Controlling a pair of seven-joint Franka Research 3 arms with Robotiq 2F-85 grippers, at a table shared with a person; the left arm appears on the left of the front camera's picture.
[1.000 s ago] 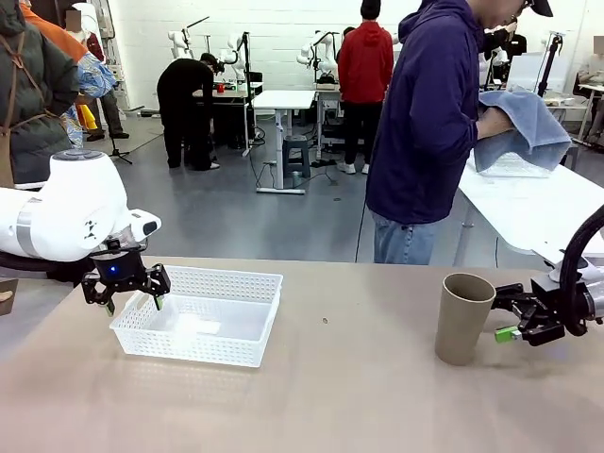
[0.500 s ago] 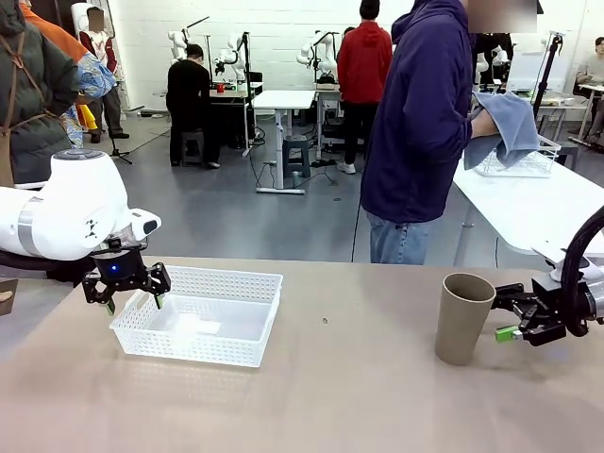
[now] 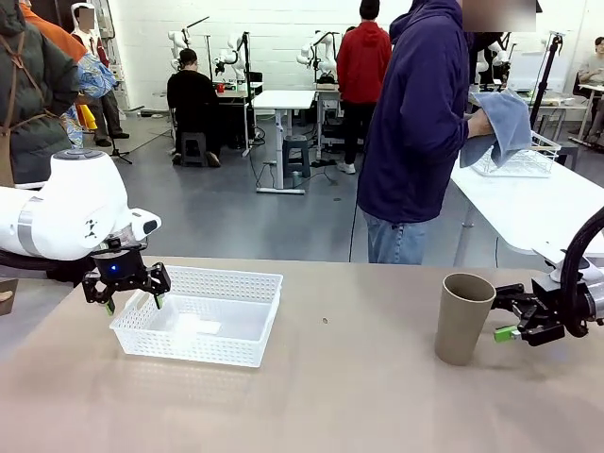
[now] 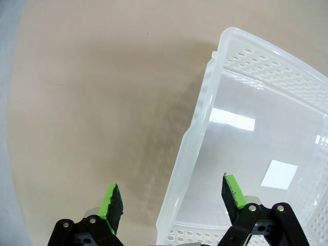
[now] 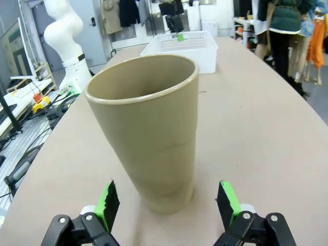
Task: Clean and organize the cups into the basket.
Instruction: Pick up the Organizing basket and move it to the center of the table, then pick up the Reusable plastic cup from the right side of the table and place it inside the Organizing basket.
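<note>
One tan-brown cup point(image 3: 462, 318) stands upright on the table at the right, mouth up and empty point(image 5: 148, 133). My right gripper point(image 3: 502, 313) is level with its lower half, just to its right. It is open, and its green pads point(image 5: 225, 197) are still short of the cup. The white lattice basket point(image 3: 193, 347) sits at the left with nothing inside. My left gripper point(image 3: 134, 304) hovers open over the basket's left wall point(image 4: 202, 107), one fingertip point(image 4: 233, 188) inside and one outside.
Across the table a person in a dark blue hoodie point(image 3: 415, 123) holds a blue-grey cloth point(image 3: 505, 123). A wire basket point(image 3: 517, 160) rests on the white table behind. Bare tan tabletop point(image 3: 349, 377) lies between the basket and the cup.
The person has shifted a little to the left and drawn the cloth in closer. Both arms, the cup and the basket have stayed where they were.
</note>
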